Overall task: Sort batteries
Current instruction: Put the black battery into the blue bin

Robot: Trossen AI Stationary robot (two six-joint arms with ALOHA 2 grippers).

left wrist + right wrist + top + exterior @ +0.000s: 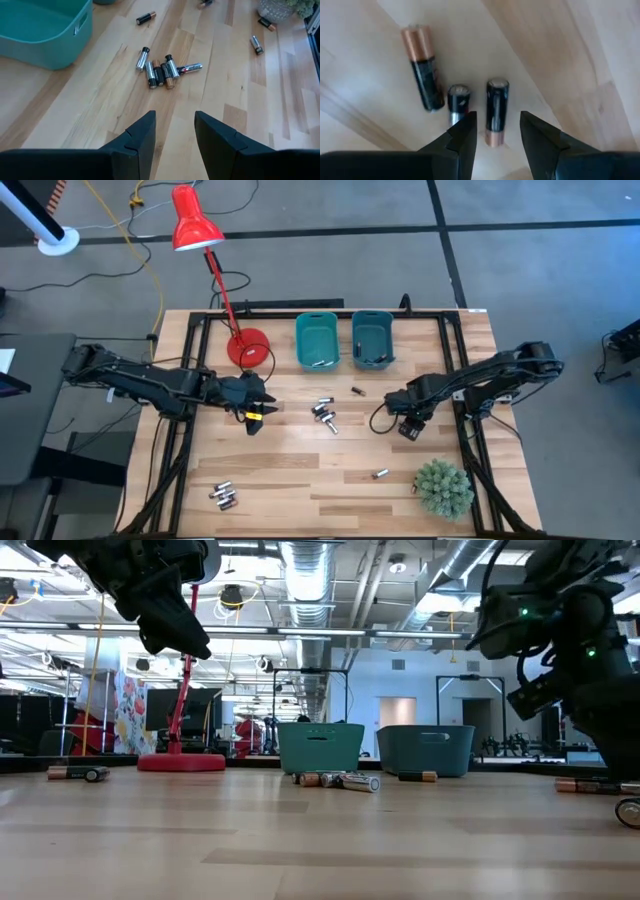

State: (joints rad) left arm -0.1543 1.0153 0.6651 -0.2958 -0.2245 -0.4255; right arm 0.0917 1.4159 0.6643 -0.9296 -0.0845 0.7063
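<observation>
So the batteries (324,413) are scattered all over the table (300,480), with the main little pile just in front of the two teal bins (344,340), a stray one (357,391) nearer the bins, another (380,474) out toward the fake plant (443,487), and a second clump (222,496) way off at the near left corner. These things are small, hard and smooth, dense for their size I'd guess, and round, so they'll roll or squirt out if I pinch them off-centre; my plan would be to grab across the middle of the barrel, not the ends. My right fingers (496,132) are part open with nothing in them, hanging right over three cells (460,102), and one black-and-copper cell (496,111) sits lined up with the gap. The annoying bit: a silver-tipped one (457,102) lies just beside it, so a finger could nudge that instead of slipping in. My left fingers (175,135) are also apart and empty, up off the table on the lamp side of the main pile, looking toward it. That pile is packed tight, cells touching each other, so picking one cleanly looks fiddly. The red lamp (215,280) stands just left of the bins, its base close to my left arm's path to them.
</observation>
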